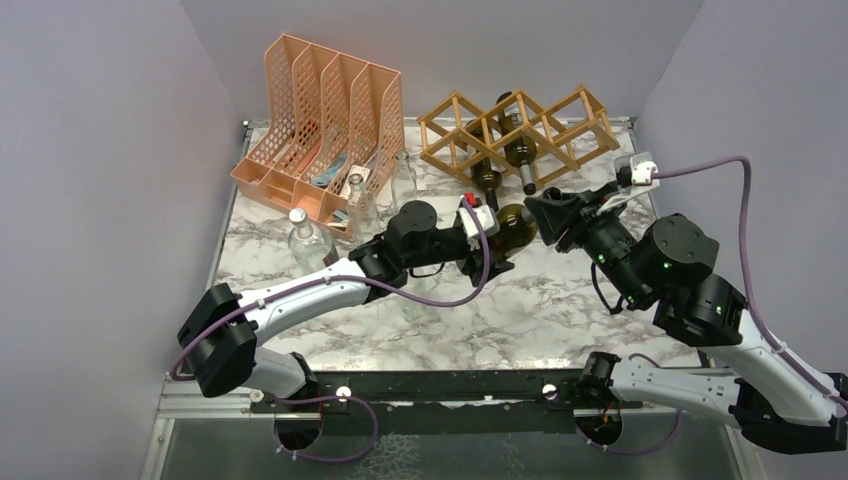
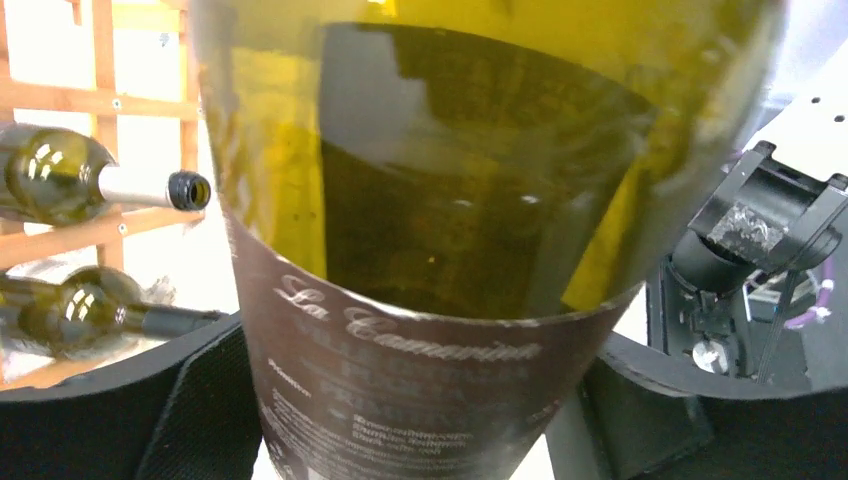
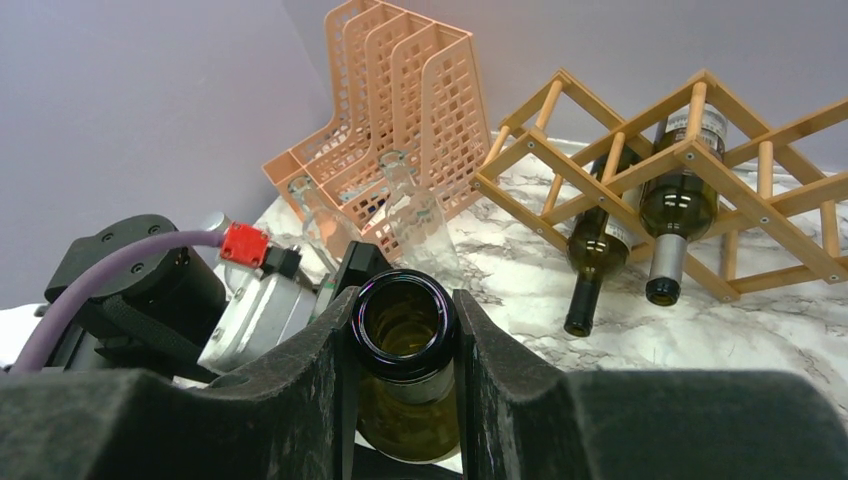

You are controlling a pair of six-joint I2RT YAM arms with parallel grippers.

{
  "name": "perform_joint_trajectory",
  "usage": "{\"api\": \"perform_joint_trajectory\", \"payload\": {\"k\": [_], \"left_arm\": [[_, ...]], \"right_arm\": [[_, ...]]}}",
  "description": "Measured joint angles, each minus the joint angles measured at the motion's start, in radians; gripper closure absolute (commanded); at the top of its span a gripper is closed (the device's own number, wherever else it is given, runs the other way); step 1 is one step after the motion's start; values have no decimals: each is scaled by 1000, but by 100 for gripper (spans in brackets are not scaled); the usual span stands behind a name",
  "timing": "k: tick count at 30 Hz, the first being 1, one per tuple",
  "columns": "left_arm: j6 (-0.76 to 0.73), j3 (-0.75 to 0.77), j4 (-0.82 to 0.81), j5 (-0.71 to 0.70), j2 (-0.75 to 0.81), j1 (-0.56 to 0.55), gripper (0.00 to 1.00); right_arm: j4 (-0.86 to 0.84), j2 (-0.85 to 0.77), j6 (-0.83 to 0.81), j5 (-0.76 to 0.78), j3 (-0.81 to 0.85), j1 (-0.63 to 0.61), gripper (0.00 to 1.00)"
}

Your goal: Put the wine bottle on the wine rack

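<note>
The wine bottle (image 1: 516, 222), dark green glass with a brown label, is held above the marble table between both arms. My left gripper (image 1: 503, 240) has its black fingers (image 2: 130, 400) against both sides of the bottle's body (image 2: 450, 200). The right gripper (image 1: 547, 214) is shut on the bottle's open neck (image 3: 405, 318). The wine rack (image 1: 548, 128), a tan wooden lattice, stands at the back right just beyond the bottle. Two green bottles (image 1: 520, 150) lie in its cells, necks toward me.
A peach mesh file organizer (image 1: 320, 110) stands at the back left. Three clear glass bottles (image 1: 305, 240) stand in front of it, close to my left arm. Grey walls close in the table on the left, back and right.
</note>
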State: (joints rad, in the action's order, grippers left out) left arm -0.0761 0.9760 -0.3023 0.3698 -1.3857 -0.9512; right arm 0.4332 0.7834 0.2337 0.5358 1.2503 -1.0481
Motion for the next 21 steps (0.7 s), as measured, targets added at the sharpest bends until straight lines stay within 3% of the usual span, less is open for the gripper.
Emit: {"api": "perform_joint_trajectory", "payload": {"k": [4,5,6,7,11,14,17,21], "left_arm": [[-41,0,-32,6,0,-8,55],[-54,1,-35,8,0,-11,68],[-65,1,-39,7,0,-11,92],[-77,1,-42,8,0,-11,100],[-131,2,-56,1,0,-12,100],[-183,7,-58,-50,0,-13,100],[-259,12,-55,-108,0,-5,100],[-457,15,-52,-135,2,3,100]], "right_arm": [[-6,-10,1,0,5,1,97],[-5,-11,1,-1,5,1,95],[-5,-12,1,-2,6,0,92],[-4,-13,2,-2,6,0,85],[26,-13,5,-16,26,1,51],[46,-18,13,-46,43,0,34],[87,-32,18,-69,73,0,26],[148,-68,21,-88,103,0,25]]}}
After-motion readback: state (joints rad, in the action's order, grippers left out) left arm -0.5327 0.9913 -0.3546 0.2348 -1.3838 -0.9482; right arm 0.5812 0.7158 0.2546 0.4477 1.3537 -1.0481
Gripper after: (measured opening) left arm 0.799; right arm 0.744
